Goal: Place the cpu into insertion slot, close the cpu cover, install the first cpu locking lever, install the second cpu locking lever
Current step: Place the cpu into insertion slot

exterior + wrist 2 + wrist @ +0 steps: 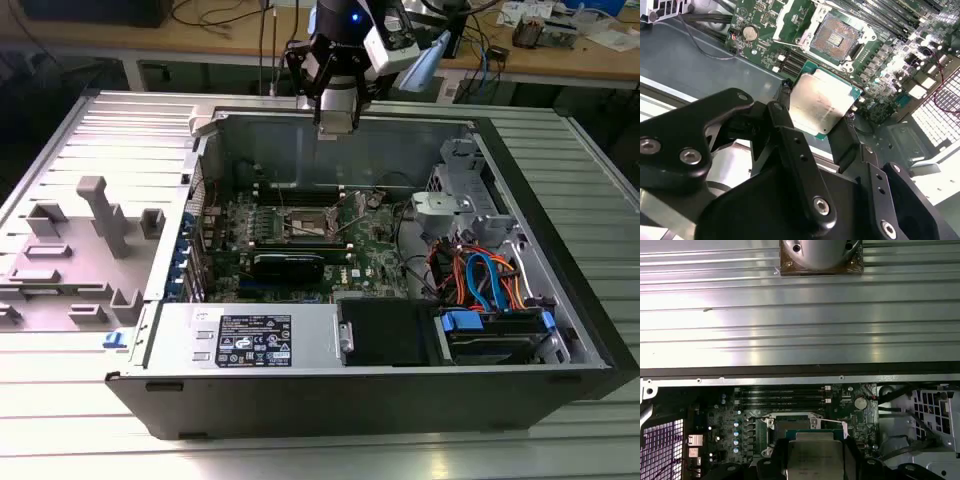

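Observation:
My gripper (337, 112) hangs above the far wall of the open computer case (530, 300), shut on the cpu (822, 100). The cpu is a flat square chip with a dull silver top and a green edge, clamped between two black fingers (785, 120). The first wrist view shows the cpu (815, 452) low in the picture, in front of the socket. The insertion slot (832, 32) lies uncovered on the green motherboard, its contact field showing; in the exterior view the insertion slot (305, 225) sits well below and in front of the gripper.
Long black memory slots (782, 395) run beside the socket. A black card (288, 265) lies in front of it. Coloured cables and a drive cage (480, 285) are at the exterior view's right, a power supply (260, 340) at the front, and grey fixtures (100, 215) on the ribbed table.

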`<state>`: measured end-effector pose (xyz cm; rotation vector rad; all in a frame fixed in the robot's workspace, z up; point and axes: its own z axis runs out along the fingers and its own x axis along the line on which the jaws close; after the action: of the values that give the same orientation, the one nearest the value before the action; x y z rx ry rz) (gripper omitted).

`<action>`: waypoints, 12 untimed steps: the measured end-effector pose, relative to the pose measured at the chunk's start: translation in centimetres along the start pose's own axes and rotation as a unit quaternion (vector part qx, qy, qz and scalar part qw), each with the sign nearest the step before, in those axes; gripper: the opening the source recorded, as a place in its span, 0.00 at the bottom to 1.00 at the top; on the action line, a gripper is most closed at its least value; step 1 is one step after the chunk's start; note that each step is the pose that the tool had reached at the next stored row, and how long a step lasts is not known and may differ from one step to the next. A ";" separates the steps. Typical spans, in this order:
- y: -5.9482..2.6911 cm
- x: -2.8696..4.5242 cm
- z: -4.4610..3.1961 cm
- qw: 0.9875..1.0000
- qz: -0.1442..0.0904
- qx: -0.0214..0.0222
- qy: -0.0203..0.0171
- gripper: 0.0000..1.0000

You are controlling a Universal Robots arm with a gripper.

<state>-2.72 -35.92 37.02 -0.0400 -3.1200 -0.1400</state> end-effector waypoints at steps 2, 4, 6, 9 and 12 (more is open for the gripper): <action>0.00 0.00 0.00 1.000 0.000 0.000 0.000 0.55; 0.00 0.00 0.00 1.000 0.000 0.000 0.000 0.55; -0.04 0.00 -0.01 1.000 0.000 0.000 0.000 0.55; -0.35 -0.01 0.01 1.000 0.002 0.000 0.000 0.55; -0.41 -0.02 0.07 1.000 0.018 0.000 -0.001 0.55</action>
<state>-2.71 -36.32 36.91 -0.0949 -3.1197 -0.1401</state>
